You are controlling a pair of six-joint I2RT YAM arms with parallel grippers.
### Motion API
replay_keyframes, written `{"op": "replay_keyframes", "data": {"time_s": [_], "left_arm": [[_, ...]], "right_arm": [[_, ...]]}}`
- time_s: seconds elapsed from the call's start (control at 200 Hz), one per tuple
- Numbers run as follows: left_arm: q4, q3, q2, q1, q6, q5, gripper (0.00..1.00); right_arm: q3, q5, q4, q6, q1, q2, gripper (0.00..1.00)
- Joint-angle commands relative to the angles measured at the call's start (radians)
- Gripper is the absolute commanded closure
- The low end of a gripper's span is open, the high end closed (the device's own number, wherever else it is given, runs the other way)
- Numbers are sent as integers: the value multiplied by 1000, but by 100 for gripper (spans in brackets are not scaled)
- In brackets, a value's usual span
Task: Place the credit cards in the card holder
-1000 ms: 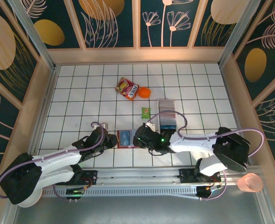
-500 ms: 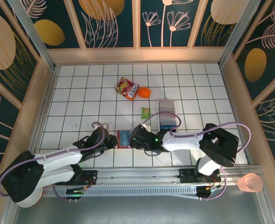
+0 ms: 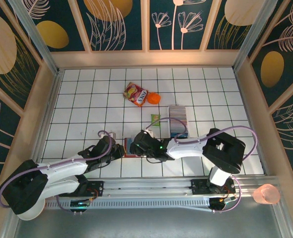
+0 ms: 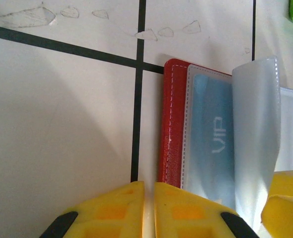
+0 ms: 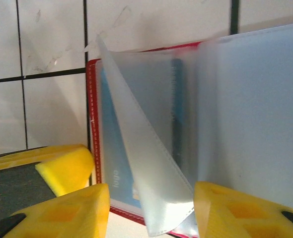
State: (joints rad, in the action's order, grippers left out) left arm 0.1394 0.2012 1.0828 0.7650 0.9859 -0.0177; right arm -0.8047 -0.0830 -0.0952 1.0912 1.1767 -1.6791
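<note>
Red leather-like and light, the card holder (image 4: 172, 124) lies open on the tiled table (image 3: 87, 99) near the arm bases, with a blue VIP card (image 4: 213, 134) pocketed inside. Its clear sleeves (image 4: 253, 124) look thin, floppy and slick, so each is best taken by its free edge. The right gripper (image 5: 149, 198) stands wide around one lifted sleeve. The left gripper (image 4: 147, 208) has its pads pressed together beside the holder's red edge. More credit cards (image 3: 177, 115) sit stacked farther out.

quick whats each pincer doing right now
Left pincer: shut, fingers nearly touching at the card holder edge, nothing visible between them.
Right pincer: open, straddling a clear sleeve of the holder.
</note>
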Motion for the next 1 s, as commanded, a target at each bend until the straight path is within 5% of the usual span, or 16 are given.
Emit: {"op": "replay_keyframes", "data": {"time_s": [0.0,0.21,0.571,0.836,0.996], "left_arm": [[21,-23,-26,3,14,-6,88],[-44,-20,-79,3,16,30,89],[-313,28,-364,4,42,251,83],[-334,61,-366,3,50,268,74],[-293,64,-343,3,41,265,63]], "right_arm": [[-34,13,-72,24,9,-25,52],[-27,29,-154,45,11,-36,52],[-74,104,-251,40,8,-113,52],[-94,130,-285,-47,-18,-26,33],[-115,77,-76,-210,-92,133,25]]}}
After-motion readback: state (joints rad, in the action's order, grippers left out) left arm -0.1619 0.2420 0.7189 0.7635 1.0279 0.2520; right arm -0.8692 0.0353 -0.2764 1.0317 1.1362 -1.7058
